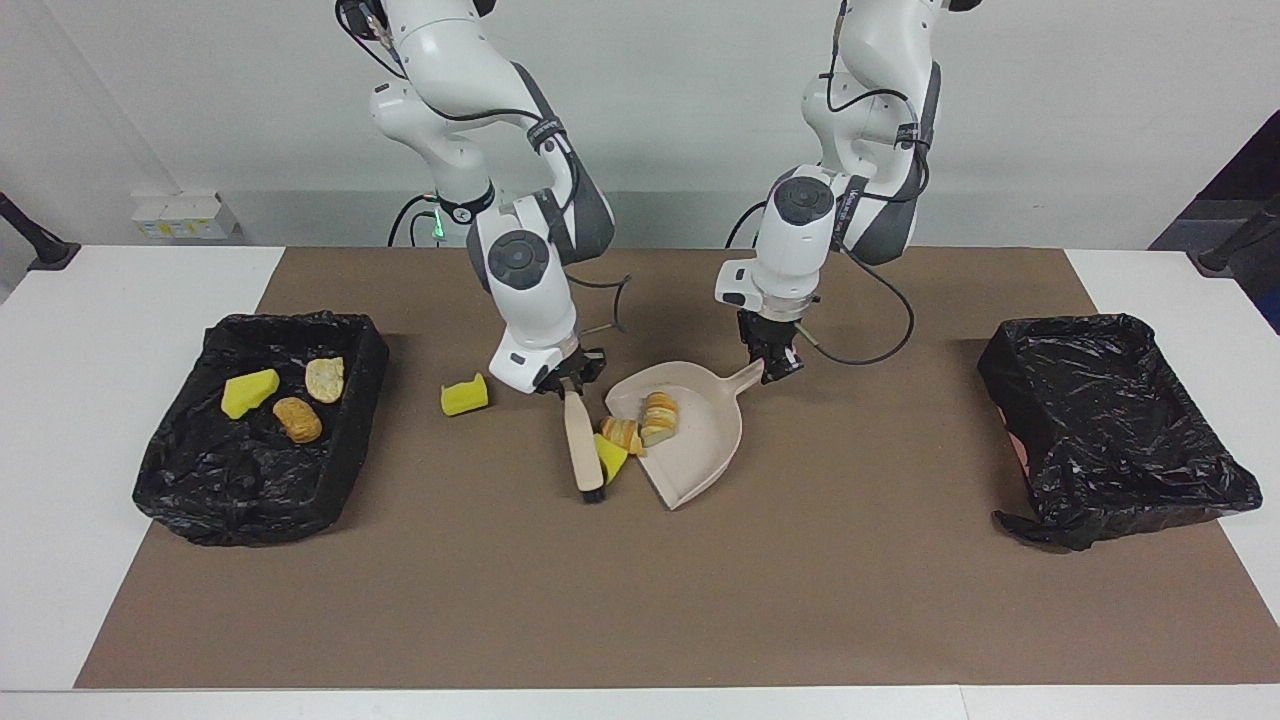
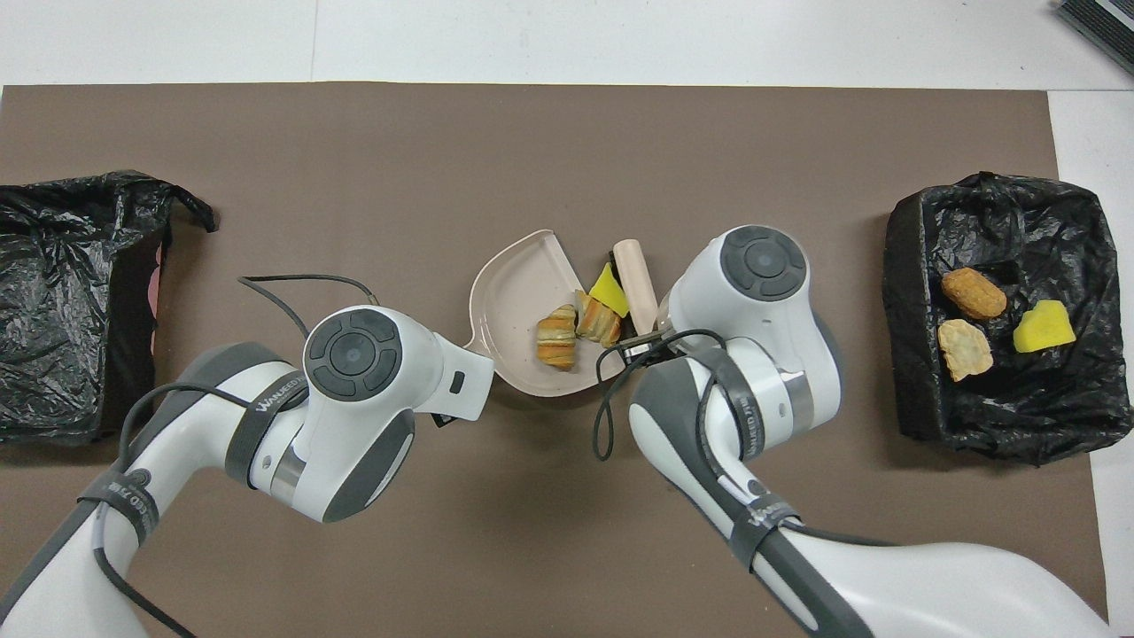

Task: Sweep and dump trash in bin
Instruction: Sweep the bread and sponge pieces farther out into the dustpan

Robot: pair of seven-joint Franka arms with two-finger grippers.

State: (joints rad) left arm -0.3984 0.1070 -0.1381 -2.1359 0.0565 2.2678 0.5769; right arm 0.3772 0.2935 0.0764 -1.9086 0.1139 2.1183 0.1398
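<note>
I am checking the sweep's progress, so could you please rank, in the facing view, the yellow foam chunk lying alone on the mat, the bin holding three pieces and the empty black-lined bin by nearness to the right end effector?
From the right end effector, shut on the brush:
1. Lone yellow foam chunk, on the mat beside it.
2. Filled black-lined bin, at the right arm's end.
3. Empty black-lined bin, at the left arm's end.

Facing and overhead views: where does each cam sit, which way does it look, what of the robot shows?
Facing view: high across the table, looking at the robots; both arms down to the left gripper and right gripper.
Overhead view: above the robots' end, looking steeply down; wrists and forearms only.
Shared: dustpan, brush, croissant, both bins.
</note>
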